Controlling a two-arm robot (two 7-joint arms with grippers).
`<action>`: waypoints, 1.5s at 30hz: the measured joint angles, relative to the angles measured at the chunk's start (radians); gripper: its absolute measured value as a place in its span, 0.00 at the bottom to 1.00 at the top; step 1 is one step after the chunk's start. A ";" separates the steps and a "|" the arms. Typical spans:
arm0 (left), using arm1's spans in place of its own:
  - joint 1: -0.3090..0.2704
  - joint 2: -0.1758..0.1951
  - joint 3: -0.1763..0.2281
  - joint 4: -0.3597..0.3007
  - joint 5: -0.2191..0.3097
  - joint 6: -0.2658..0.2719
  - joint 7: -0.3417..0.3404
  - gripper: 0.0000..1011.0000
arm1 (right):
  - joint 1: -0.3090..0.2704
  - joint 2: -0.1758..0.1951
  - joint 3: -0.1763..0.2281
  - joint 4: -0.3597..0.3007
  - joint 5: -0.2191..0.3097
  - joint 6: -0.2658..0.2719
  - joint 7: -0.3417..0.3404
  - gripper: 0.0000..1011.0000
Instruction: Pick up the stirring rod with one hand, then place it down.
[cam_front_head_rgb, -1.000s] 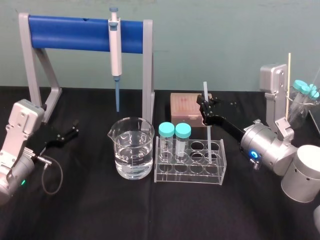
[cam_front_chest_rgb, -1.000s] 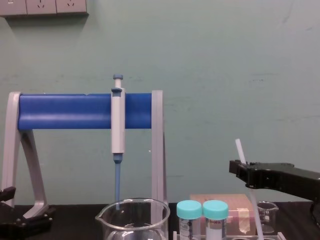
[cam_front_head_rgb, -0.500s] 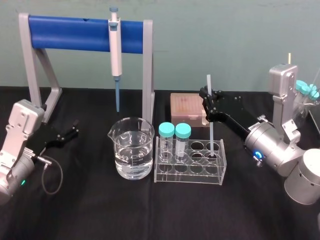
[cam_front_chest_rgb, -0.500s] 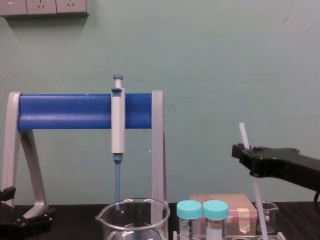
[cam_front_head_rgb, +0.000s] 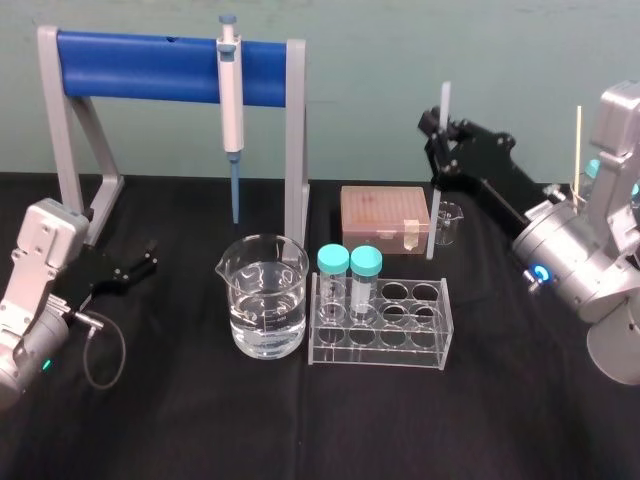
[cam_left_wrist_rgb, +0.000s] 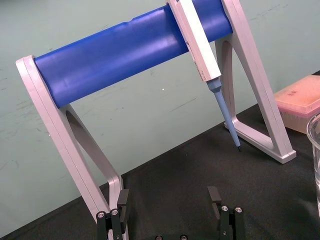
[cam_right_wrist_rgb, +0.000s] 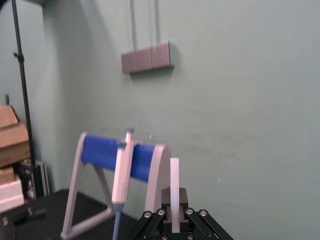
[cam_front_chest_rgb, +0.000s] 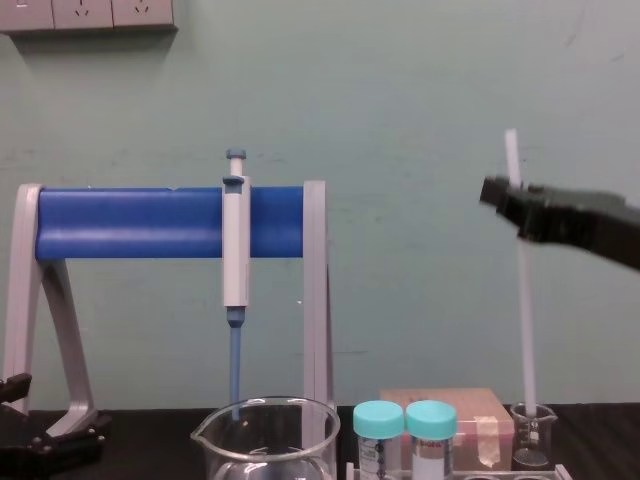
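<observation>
The stirring rod (cam_front_head_rgb: 434, 215) is a thin white stick hanging nearly upright in the air behind the right end of the tube rack. My right gripper (cam_front_head_rgb: 436, 128) is shut on it near its upper end. In the chest view the stirring rod (cam_front_chest_rgb: 523, 300) drops from the right gripper (cam_front_chest_rgb: 508, 195) to just above a small beaker. The right wrist view shows the stirring rod (cam_right_wrist_rgb: 174, 192) sticking up out of the right gripper (cam_right_wrist_rgb: 174, 220). My left gripper (cam_left_wrist_rgb: 169, 202) rests open at the table's left, near the stand's foot; it also shows as the left gripper (cam_front_head_rgb: 143, 260).
A grey and blue stand (cam_front_head_rgb: 170, 68) holds a pipette (cam_front_head_rgb: 231, 95) at the back left. A beaker of water (cam_front_head_rgb: 264, 310), a clear tube rack (cam_front_head_rgb: 380, 322) with two teal-capped tubes, a pink box (cam_front_head_rgb: 384, 215) and a small beaker (cam_front_head_rgb: 448, 222) fill the middle.
The right gripper has lifted the stirring rod up out of the tube rack and moved it slightly to the right. The left arm has not moved.
</observation>
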 joint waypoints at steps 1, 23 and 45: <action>0.000 0.000 0.000 0.000 0.000 0.000 0.000 0.99 | 0.000 0.000 0.000 0.000 0.000 0.000 0.000 0.07; 0.000 0.000 0.000 0.000 0.000 0.000 0.000 0.99 | 0.002 0.000 0.057 -0.060 -0.033 0.014 -0.074 0.07; 0.000 0.000 0.000 0.000 0.000 0.000 0.000 0.99 | -0.012 -0.001 0.065 -0.067 -0.043 0.028 -0.064 0.07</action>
